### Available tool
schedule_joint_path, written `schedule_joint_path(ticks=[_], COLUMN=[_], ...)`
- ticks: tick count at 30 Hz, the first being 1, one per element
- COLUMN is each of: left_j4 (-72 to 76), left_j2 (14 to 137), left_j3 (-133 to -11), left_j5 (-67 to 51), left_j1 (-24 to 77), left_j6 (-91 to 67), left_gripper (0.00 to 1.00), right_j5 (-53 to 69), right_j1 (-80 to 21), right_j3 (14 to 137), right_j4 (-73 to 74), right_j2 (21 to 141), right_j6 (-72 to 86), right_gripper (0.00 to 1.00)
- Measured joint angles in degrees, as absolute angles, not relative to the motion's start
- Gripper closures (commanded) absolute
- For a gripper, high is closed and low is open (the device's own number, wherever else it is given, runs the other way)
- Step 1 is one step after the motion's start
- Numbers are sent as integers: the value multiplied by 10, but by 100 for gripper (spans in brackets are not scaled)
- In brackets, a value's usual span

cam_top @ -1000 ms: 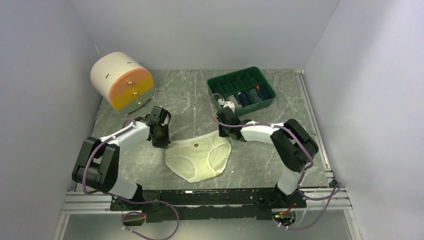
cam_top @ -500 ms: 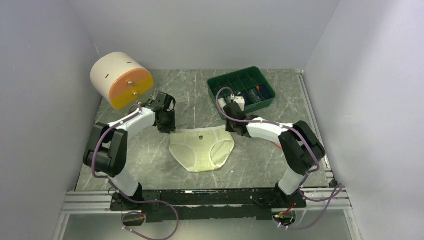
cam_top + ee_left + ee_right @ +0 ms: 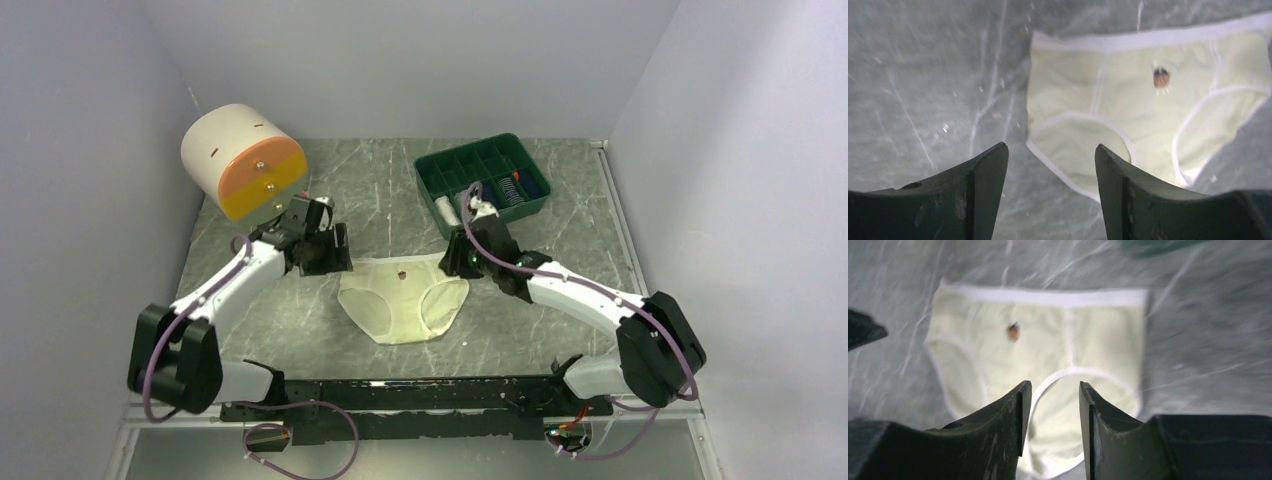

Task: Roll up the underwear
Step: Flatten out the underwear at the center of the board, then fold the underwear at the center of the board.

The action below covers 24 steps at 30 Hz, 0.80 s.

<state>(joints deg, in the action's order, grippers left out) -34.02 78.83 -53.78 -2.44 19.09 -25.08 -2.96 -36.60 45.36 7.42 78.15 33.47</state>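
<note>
One cream-white underwear (image 3: 403,295) lies spread flat on the grey marbled table, waistband toward the back and a small brown mark near the top middle. My left gripper (image 3: 325,256) hovers at its left waistband corner, open and empty. My right gripper (image 3: 456,262) hangs by the right waistband corner, also open and empty. In the left wrist view the underwear (image 3: 1128,100) lies ahead and to the right of the left gripper (image 3: 1051,146). The right wrist view shows the underwear (image 3: 1048,340) under the right gripper (image 3: 1055,383), a leg opening between its fingers.
A green compartment tray (image 3: 483,180) with small items stands at the back right, just behind the right wrist. A white cylinder with an orange and yellow face (image 3: 243,160) sits at the back left. Walls close in on both sides.
Both grippers carried the waistband a little toward the back, then opened and let go. The underwear now lies flat and both grippers have lifted off it.
</note>
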Motion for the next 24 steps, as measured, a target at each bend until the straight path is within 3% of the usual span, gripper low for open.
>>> schedule_joint_path(ticks=[4,11,24], left_j4=[-331,-347,-355], left_j2=[707,619,560], left_j3=[-464,-385,-385], left_j5=[-81,-123,-75], left_j1=[191,191,191], left_j6=[-276,-324,-389], left_gripper=[31,30,23], right_j5=[43,62,3], right_j1=[-430,-570,-602], right_j3=[398,374,409], right_j4=[43,13,3], right_j2=[768,822,899], right_j6=[372,421,427], right_gripper=[62,70,74])
